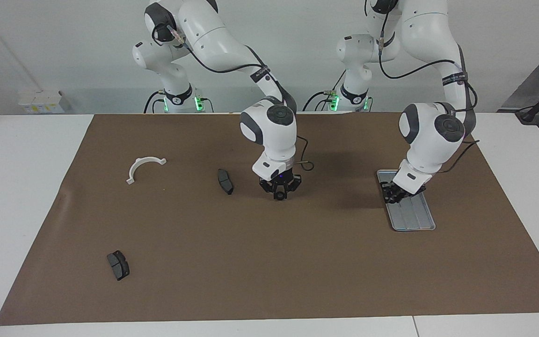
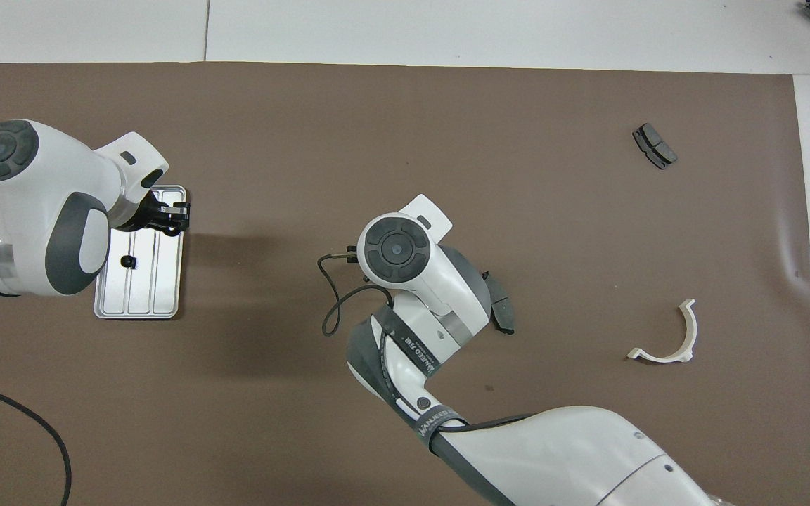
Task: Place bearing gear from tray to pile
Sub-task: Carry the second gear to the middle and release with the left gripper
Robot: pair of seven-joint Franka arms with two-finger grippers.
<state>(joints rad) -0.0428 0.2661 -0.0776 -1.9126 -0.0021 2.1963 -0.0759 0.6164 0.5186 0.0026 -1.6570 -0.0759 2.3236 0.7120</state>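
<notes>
Overhead, you see the left claw (image 2: 171, 215) hanging over the tray (image 2: 166, 295), above the long rim that faces the right arm's end of the worktop (image 1: 17, 187). Whether this claw is released or clenched you cannot tell. A small dark part (image 2: 126, 261), possibly the bearing gear, lies on the tray's ridged floor, apart from the claw and not between its fingers. The right claw (image 1: 279, 193) hangs low over the brown mat (image 1: 269, 262), just beside one brake pad (image 1: 225, 181); its state you cannot tell either. The white bracket (image 1: 145, 164) and the second brake pad (image 1: 118, 265) lie well apart, toward the right arm's end.
</notes>
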